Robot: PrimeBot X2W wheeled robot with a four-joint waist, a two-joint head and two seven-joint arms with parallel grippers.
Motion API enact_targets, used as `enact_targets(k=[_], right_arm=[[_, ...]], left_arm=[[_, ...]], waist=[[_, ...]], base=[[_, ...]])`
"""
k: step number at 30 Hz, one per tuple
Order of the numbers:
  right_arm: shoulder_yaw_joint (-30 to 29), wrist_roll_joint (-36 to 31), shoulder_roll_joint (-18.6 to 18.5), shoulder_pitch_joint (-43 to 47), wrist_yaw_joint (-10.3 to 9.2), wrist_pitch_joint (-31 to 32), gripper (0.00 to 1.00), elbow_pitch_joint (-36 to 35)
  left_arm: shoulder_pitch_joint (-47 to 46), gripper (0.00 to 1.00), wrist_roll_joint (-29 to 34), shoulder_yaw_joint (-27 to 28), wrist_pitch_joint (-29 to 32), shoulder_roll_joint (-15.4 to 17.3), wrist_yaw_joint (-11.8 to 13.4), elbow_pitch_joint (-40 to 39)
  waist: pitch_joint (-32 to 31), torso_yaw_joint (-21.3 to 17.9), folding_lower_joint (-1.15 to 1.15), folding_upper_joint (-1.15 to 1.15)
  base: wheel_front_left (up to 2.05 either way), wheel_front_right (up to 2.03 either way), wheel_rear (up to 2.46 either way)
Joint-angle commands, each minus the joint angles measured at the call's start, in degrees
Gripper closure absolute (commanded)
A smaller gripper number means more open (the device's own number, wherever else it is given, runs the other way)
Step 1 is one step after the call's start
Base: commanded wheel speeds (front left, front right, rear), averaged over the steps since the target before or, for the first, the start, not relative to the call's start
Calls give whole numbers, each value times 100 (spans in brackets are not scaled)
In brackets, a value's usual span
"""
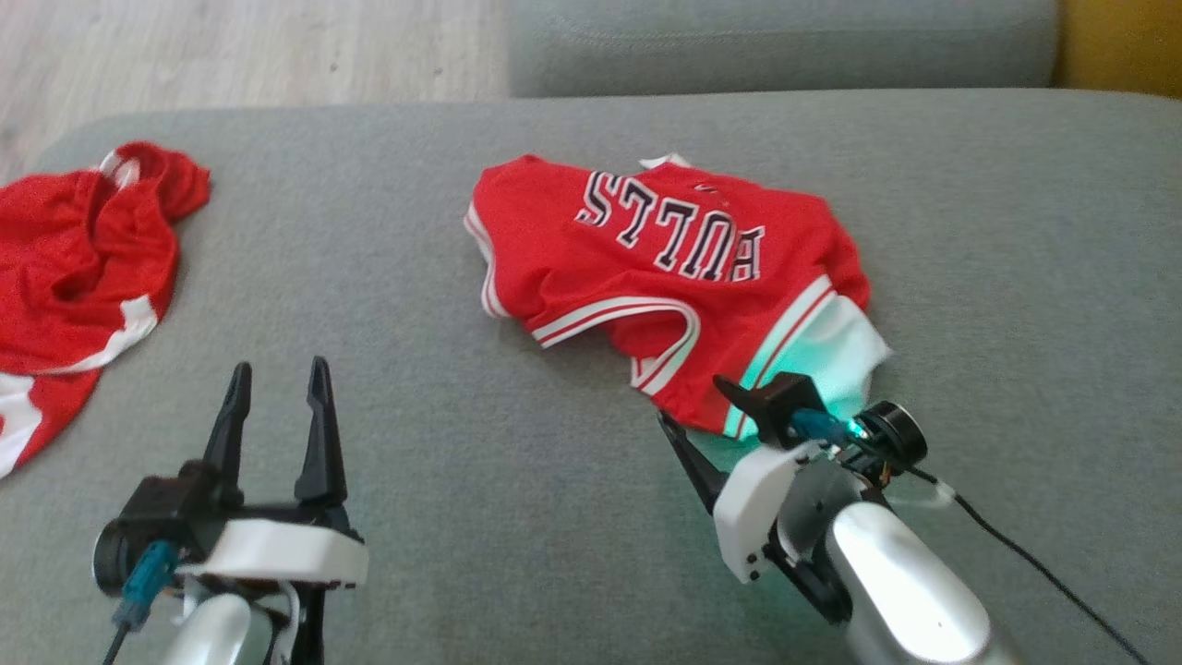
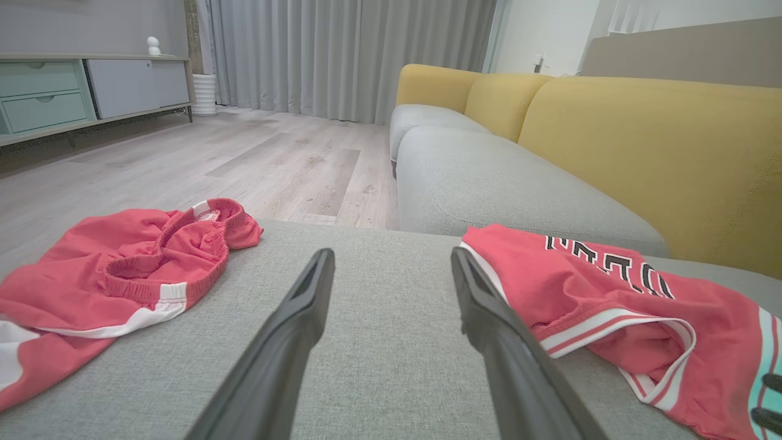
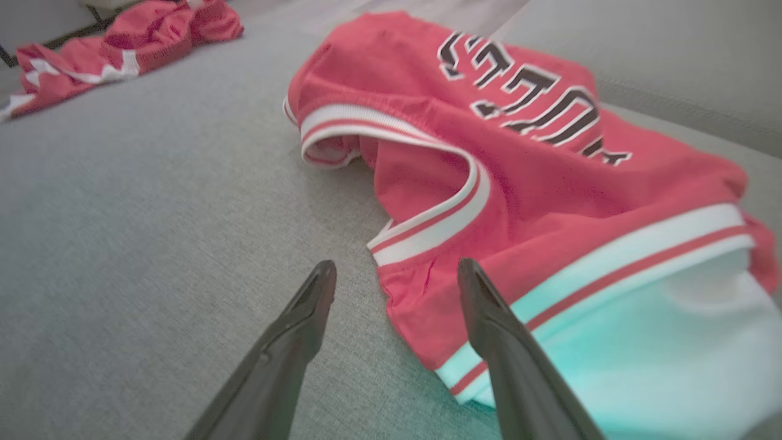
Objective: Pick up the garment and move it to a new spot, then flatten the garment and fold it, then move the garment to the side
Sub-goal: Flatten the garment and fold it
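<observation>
The garment, a red jersey (image 1: 665, 268) with white trim and black lettering, lies crumpled in the middle of the grey cushion (image 1: 416, 369). It also appears in the left wrist view (image 2: 599, 293) and the right wrist view (image 3: 519, 183). My right gripper (image 1: 693, 402) is open at the jersey's near edge. In its wrist view the right gripper (image 3: 397, 266) has one finger over the red hem and the other over bare cushion, and it holds nothing. My left gripper (image 1: 281, 365) stands open over bare cushion, well to the left of the jersey, and its own view (image 2: 391, 252) shows its fingers empty.
A second red garment with white bands (image 1: 74, 268) lies bunched at the cushion's left edge. Beyond the cushion are another grey seat (image 1: 785, 46) and a wooden floor (image 1: 231, 55). Yellow backrests (image 2: 641, 140) rise on the right. A black cable (image 1: 1016, 554) trails from my right wrist.
</observation>
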Motion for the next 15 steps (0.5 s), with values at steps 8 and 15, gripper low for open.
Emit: enact_targets(k=[8, 15], right_arm=[[312, -172, -11, -845, 44, 348, 0, 1238], [4, -145, -11, -1101, 44, 222, 100, 1657]], left_arm=[[-545, 0, 52, 53, -73, -23, -119, -27], [-634, 0, 54, 13, -123, -40, -164, 59]], waist=[[228, 350, -1, 0], [218, 386, -1, 0]], base=[[0, 0, 0], [0, 0, 0]])
